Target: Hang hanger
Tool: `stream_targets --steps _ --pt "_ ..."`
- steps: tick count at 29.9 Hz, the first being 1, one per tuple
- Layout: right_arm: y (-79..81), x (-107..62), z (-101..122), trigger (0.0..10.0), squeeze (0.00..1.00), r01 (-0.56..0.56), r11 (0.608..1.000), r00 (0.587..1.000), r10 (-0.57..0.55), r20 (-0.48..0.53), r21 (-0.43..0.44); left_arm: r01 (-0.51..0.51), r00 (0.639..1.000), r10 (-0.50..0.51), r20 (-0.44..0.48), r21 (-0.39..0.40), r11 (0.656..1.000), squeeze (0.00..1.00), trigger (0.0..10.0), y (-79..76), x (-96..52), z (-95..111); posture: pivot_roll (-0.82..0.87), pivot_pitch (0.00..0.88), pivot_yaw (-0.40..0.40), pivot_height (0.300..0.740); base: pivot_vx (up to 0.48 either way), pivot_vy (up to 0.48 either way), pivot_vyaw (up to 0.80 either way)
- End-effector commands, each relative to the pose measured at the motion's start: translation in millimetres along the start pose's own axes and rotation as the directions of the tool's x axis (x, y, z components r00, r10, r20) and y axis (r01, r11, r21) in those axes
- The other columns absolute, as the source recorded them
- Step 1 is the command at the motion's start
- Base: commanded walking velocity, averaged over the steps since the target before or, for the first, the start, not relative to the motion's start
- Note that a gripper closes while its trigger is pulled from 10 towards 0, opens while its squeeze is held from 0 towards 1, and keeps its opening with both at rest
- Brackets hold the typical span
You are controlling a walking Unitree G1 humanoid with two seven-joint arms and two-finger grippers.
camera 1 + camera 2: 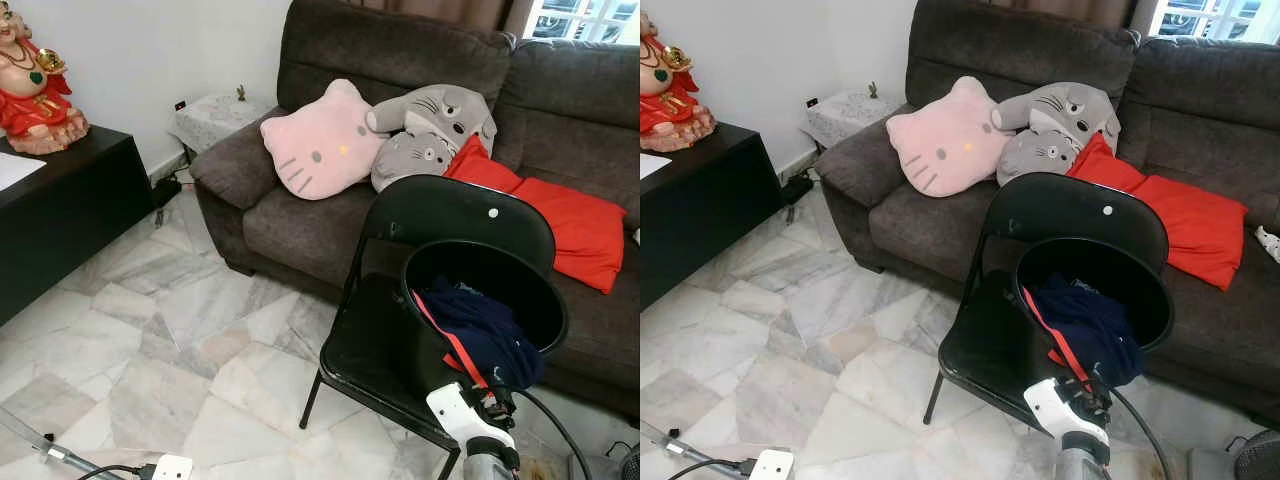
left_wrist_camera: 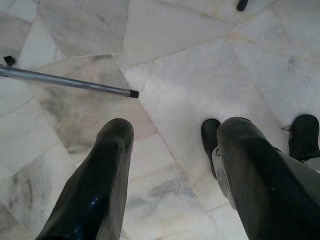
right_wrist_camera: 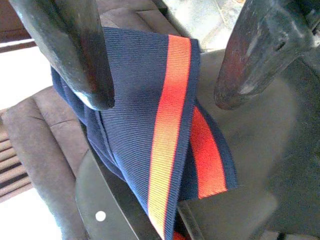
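Observation:
A black bucket [image 1: 540, 275] stands on the seat of a black folding chair [image 1: 450, 210]. A navy garment [image 1: 485, 325] with a red-orange stripe lies in the bucket and hangs over its near rim. My right gripper [image 3: 165, 100] is at that rim, open, and the striped navy fabric [image 3: 140, 100] lies just past its fingertips. In the eye views its white wrist [image 1: 460, 405] shows below the bucket. My left gripper [image 2: 175, 127] hangs open over the marble floor with nothing between its fingers. I see no hanger.
A dark sofa [image 1: 300, 220] behind the chair holds a pink cushion [image 1: 320, 140], a grey plush [image 1: 430, 130] and a red cushion [image 1: 570, 220]. A black cabinet [image 1: 60, 210] stands at the left. A metal pole [image 2: 65, 82] lies on the floor.

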State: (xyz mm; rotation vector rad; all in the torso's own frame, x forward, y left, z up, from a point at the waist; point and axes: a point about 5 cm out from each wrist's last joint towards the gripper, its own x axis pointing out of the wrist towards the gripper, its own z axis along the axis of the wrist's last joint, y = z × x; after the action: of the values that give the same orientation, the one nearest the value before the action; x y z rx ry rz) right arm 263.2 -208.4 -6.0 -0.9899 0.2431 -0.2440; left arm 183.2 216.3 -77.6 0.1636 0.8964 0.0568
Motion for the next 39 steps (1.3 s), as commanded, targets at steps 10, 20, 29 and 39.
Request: stream_targets --steps 10,20,29,39 --pt "-11.9 1.1 -15 10.0 0.0 0.075 0.996 0.997 -0.076 -0.033 -0.04 0.001 1.0 -0.001 -0.012 0.013 1.0 0.0 10.0 2.1 -1.1 -5 0.05 0.092 -0.004 0.74 0.0 0.0 0.0" --pt "-17.1 -3.4 -24 10.0 0.0 0.117 0.992 0.992 -0.119 -0.032 -0.053 0.002 1.0 -0.002 -0.012 0.01 1.0 0.0 10.0 1.5 -1.1 -5 0.04 0.089 -0.01 0.74 0.0 0.0 0.0" --pt "-38.8 1.5 -30 10.0 0.0 0.217 0.976 0.976 -0.218 -0.016 -0.033 0.005 1.0 -0.005 -0.011 0.006 1.0 0.0 10.0 0.9 -1.0 -4 0.03 0.085 -0.016 0.74 0.0 0.0 0.0" --pt "-49.7 7.7 -28 10.0 0.0 0.251 0.968 0.968 -0.251 -0.011 -0.027 0.005 1.0 -0.005 -0.009 0.007 1.0 0.0 10.0 1.2 -0.9 -4 0.03 0.083 -0.014 0.74 0.0 0.0 0.0"
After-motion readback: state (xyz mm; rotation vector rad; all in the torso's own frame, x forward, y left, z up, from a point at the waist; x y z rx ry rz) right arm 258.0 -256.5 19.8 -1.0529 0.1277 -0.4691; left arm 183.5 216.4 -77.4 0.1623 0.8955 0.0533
